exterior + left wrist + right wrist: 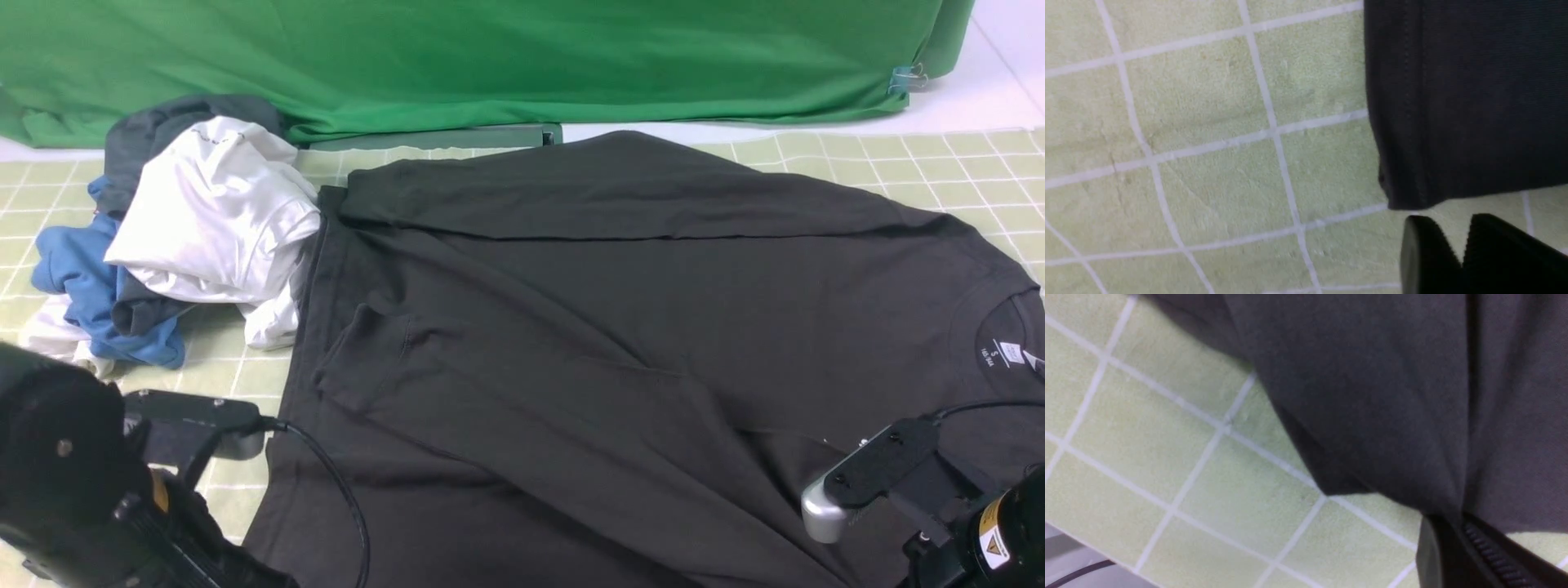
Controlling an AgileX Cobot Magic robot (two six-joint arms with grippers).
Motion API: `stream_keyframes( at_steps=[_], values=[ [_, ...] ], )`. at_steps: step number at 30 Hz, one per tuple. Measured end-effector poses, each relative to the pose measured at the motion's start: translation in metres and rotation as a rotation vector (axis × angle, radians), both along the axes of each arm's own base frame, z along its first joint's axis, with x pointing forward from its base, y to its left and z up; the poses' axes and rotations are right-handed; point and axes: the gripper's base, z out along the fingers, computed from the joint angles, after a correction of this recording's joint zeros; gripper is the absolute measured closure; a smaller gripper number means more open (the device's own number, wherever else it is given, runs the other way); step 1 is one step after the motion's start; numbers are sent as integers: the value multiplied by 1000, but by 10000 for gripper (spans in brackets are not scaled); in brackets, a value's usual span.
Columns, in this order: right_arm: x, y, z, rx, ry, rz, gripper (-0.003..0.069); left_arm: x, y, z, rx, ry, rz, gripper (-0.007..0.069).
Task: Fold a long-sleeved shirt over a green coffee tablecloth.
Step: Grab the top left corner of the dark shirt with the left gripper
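Robot lab w/ clipped green backdrop [490,57] behind gridded tablecloth [939,171].

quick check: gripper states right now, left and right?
Left gripper: open, holding nothing.
Right gripper: closed on the long-sleeved shirt.

Left gripper [1453,232] parted, just beside long-sleeved shirt [1466,98] hem corner; green coffee tablecloth [1208,155] beneath.

A deep green backdrop fabric [490,57] hangs creased across the rear under even, diffuse light. A pale blue binder clip [904,79] grips the backdrop's lower right corner. A grey-green bar [457,136] lies along the backdrop's hem. A plain white surface [992,98] shows beyond the backdrop's right end.
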Motion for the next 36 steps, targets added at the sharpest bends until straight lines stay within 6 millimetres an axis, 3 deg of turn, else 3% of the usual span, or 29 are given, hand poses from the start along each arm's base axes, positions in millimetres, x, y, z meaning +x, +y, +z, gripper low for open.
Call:
stream_keyframes(
  at_steps=[1,5,8,10,12,14,17,20,27,36],
  values=[
    [0,0,0,1,0,-1,650,1,1,-5,9,-7,3,354],
    [0,0,0,3,-3,-1,650,8,0,-16,26,-10,47,183],
    [0,0,0,4,-6,-1,650,14,-2,-26,29,-1,57,123],
    [1,0,0,4,-6,-1,650,17,-2,-33,37,21,62,123],
    [1,0,0,5,-7,0,650,17,-3,-37,39,42,69,148],
    [1,0,0,5,-7,-1,650,18,-4,-38,27,51,83,235],
    [1,1,0,6,-7,0,650,19,-6,-37,20,58,76,444],
    [0,0,0,4,-3,2,650,18,-6,-36,25,84,54,576],
    [-5,-2,0,-22,51,4,650,2,-3,-22,23,156,59,606],
    [-19,-11,11,-48,100,12,650,-31,-5,13,-102,191,105,606]
  ],
)
